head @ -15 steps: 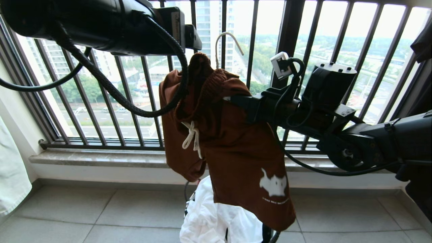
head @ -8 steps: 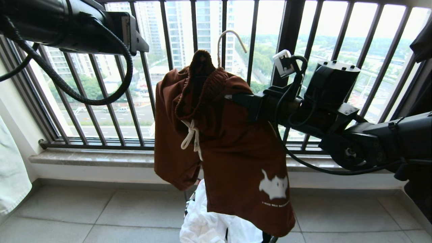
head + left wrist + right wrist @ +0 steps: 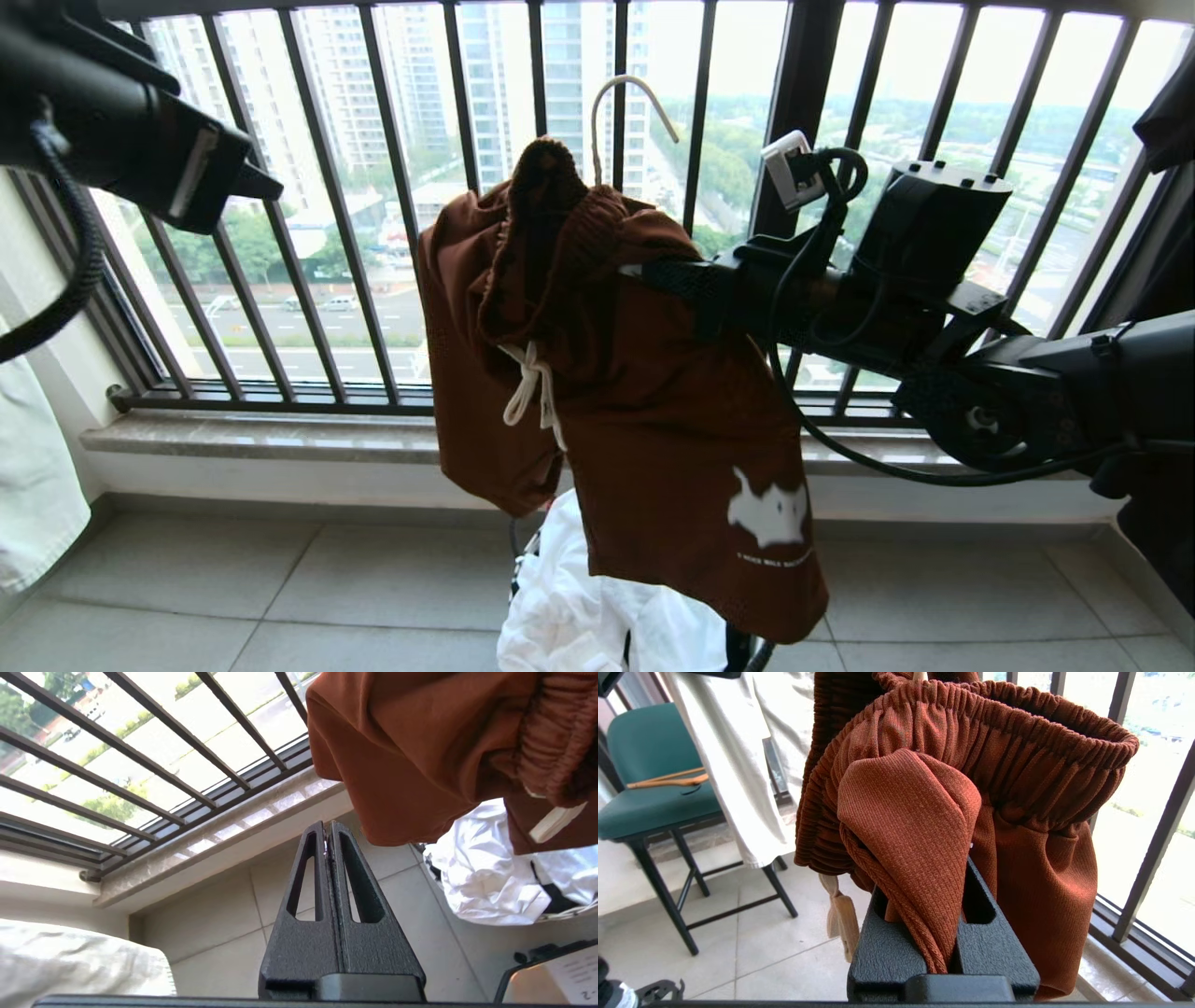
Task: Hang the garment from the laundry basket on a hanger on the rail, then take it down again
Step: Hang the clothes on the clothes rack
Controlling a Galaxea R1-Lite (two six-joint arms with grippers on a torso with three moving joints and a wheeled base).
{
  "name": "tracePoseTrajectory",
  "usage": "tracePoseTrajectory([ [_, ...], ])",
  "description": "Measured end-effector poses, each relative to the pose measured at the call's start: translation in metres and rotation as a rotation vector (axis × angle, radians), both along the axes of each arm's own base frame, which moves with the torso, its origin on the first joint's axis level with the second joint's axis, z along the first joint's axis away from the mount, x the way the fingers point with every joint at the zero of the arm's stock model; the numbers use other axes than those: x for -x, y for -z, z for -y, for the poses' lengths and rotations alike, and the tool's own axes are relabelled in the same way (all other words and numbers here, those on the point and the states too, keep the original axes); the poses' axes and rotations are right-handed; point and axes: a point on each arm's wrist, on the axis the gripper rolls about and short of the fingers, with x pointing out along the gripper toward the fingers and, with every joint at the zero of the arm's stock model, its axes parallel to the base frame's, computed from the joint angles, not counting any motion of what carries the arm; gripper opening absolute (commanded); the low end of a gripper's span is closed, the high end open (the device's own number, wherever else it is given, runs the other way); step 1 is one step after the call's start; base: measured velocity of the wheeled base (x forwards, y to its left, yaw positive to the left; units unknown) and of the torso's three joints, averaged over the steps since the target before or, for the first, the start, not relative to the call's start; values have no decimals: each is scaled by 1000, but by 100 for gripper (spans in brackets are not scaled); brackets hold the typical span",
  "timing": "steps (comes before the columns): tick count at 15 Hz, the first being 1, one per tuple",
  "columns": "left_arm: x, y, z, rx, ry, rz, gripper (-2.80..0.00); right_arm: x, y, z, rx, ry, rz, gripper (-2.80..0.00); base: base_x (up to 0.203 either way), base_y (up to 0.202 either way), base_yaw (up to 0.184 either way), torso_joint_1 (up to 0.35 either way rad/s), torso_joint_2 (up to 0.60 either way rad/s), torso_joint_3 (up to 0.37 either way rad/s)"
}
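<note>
- In front of the balcony bars (image 3: 392, 187), your right claw (image 3: 945, 896) pinches a fold of the shorts (image 3: 653, 392) just below their ribbed waistband, fingers clamped on the cloth.
- The shorts hang in mid-air, bunched around the hanger (image 3: 616, 103); only its cream hook shows, poking up above the waistband.
- The white drawstring (image 3: 532, 387) dangles at the front, and the white logo (image 3: 770, 509) sits low on one leg.
- Your left claw (image 3: 328, 833) is off at upper left, apart from the shorts, fingers pressed together with nothing between them.
- Below the shorts lies white laundry (image 3: 597, 607) on the floor; you can barely make out the basket under it.
- A green chair (image 3: 649, 788) stands behind.
</note>
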Motion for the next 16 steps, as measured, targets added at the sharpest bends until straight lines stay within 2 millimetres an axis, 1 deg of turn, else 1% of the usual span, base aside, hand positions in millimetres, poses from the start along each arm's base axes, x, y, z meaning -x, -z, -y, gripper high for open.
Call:
tracePoseTrajectory([
  [2, 3, -3, -15, -52, 85, 16, -280, 0, 2, 4, 19, -38, -16, -280, 0, 0, 0, 0, 0, 0],
  [4, 2, -4, -29, -78, 180, 30, -280, -3, 3, 13, 41, -94, -30, -280, 0, 0, 0, 0, 0, 0],
  [7, -5, 1, -39, -50, 319, 13, -280, -7, 6, 24, 63, -172, -42, -280, 0, 0, 0, 0, 0, 0],
  [9, -8, 5, -43, -51, 380, 1, -280, -9, 7, 28, 72, -218, -42, -280, 0, 0, 0, 0, 0, 0],
  [11, -7, 11, -44, -63, 414, -45, -280, -11, 8, 28, 79, -265, -38, -280, 0, 0, 0, 0, 0, 0],
  [13, -3, 17, -42, -73, 499, -90, -280, -11, 9, 27, 85, -305, -37, -280, 0, 0, 0, 0, 0, 0],
  [16, -4, 19, -35, -73, 545, -99, -280, -10, 12, 27, 92, -339, -47, -280, 0, 0, 0, 0, 0, 0],
])
